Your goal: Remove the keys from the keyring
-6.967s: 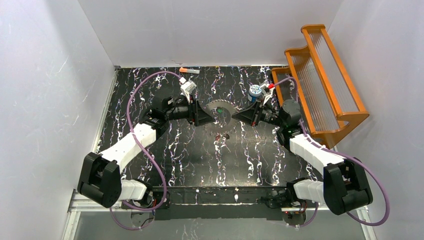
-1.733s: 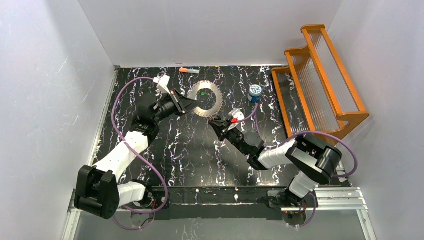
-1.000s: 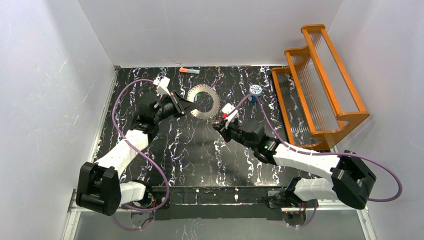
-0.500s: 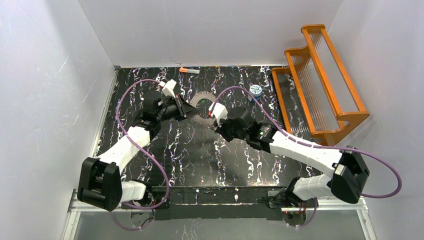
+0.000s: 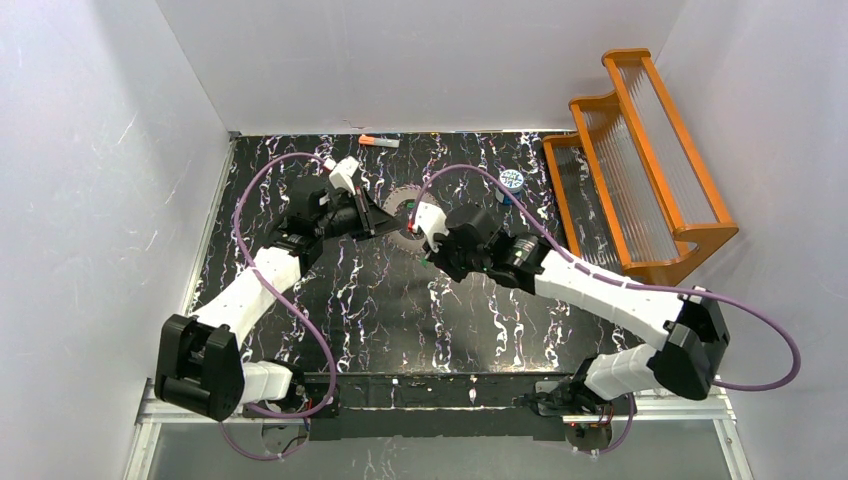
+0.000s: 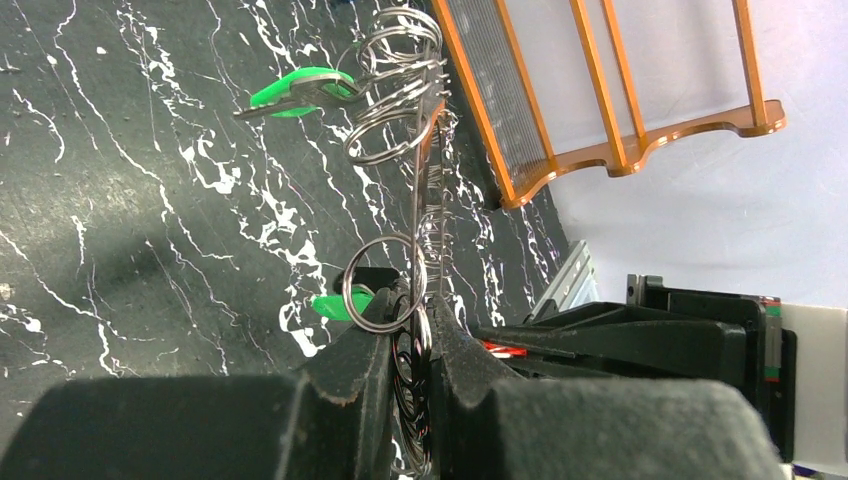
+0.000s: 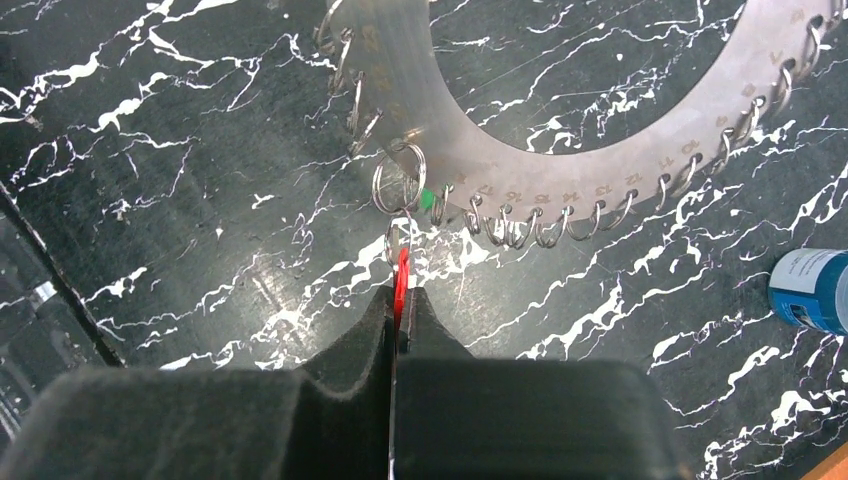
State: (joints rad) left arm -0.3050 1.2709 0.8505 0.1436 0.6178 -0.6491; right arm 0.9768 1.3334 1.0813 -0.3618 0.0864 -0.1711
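Note:
The keyring (image 5: 403, 210), a toothed grey ring, is held up off the black table by my left gripper (image 5: 384, 221), which is shut on its rim. In the left wrist view the keyring (image 6: 430, 190) is edge-on between the fingers (image 6: 410, 340), with one green key (image 6: 300, 88) at its far side and another green key (image 6: 335, 305) by the fingertips. My right gripper (image 5: 428, 256) is at the ring's near edge. In the right wrist view it (image 7: 402, 300) is shut on the red key (image 7: 402, 278), which hangs by small split rings from the keyring (image 7: 600, 150).
A blue-and-white canister (image 5: 511, 181) stands right of the ring and also shows in the right wrist view (image 7: 810, 290). An orange wooden rack (image 5: 640, 160) fills the right side. An orange-and-grey stick (image 5: 378, 142) lies at the back edge.
My right arm has moved from the ring's right side to its near edge and shut on the red key. My left gripper has closed on the ring, shifting it slightly.

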